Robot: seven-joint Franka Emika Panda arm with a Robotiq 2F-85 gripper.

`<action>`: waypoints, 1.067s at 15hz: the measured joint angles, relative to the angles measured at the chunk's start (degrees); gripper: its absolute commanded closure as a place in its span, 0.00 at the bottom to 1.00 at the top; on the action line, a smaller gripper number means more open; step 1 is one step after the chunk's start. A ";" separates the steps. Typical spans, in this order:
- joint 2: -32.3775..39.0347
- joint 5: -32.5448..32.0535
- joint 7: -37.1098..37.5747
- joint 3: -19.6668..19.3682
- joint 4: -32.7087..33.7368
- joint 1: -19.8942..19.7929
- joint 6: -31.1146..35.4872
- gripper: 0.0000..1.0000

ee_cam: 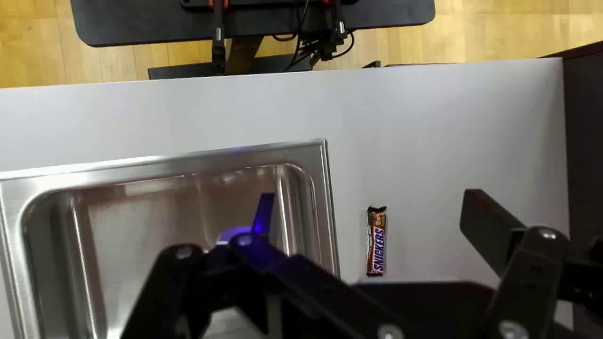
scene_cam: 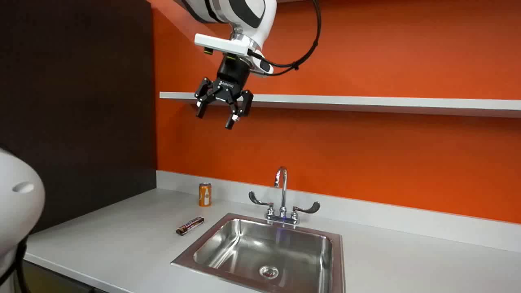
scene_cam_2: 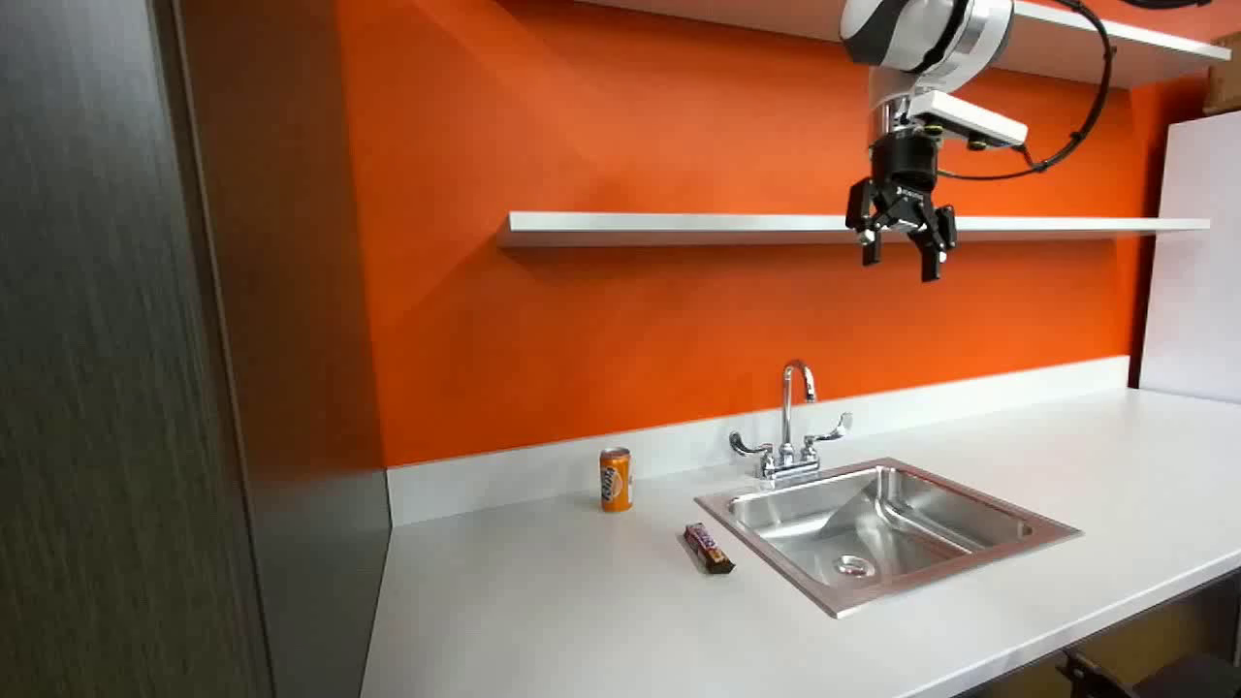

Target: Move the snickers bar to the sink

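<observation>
Black two-fingered gripper hung high above level of rectangular stainless-steel sink, jaws spread wide, holding nothing, presumably to straddle the oblong brown-wrapped Snickers bar, which lay on white counter just beside sink, likely awaiting pickup

The arm was white with dark panels and silvery bands — black cables looped off it. The wrist carried a white oblong housing; the gripper was black and jointed — small white lettering, round silvery screw heads.
</observation>
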 measured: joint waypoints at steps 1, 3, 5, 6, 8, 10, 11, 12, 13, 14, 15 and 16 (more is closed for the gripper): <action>0.04 0.00 0.00 0.00 0.00 0.00 0.01 0.00; 0.05 0.00 0.00 0.00 0.00 0.00 0.01 0.00; 0.07 0.00 0.00 0.08 0.00 -0.08 0.01 0.00; 0.10 0.00 0.01 0.21 -0.02 -0.18 0.08 0.00; 0.11 0.03 0.57 0.85 -0.26 -0.29 1.73 0.00; 0.09 0.19 2.22 2.23 -1.01 -0.30 5.25 0.00; 0.08 0.20 3.48 3.26 -1.63 -0.28 7.48 0.00; 0.08 0.19 4.87 4.44 -2.34 -0.26 9.65 0.00; 0.08 0.16 6.26 5.62 -3.10 -0.20 11.73 0.00; 0.09 0.06 7.72 6.89 -3.90 -0.13 13.76 0.00; 0.11 -0.14 9.20 8.10 -4.73 0.02 15.70 0.00; 0.14 -0.46 10.59 9.22 -5.57 0.21 17.44 0.00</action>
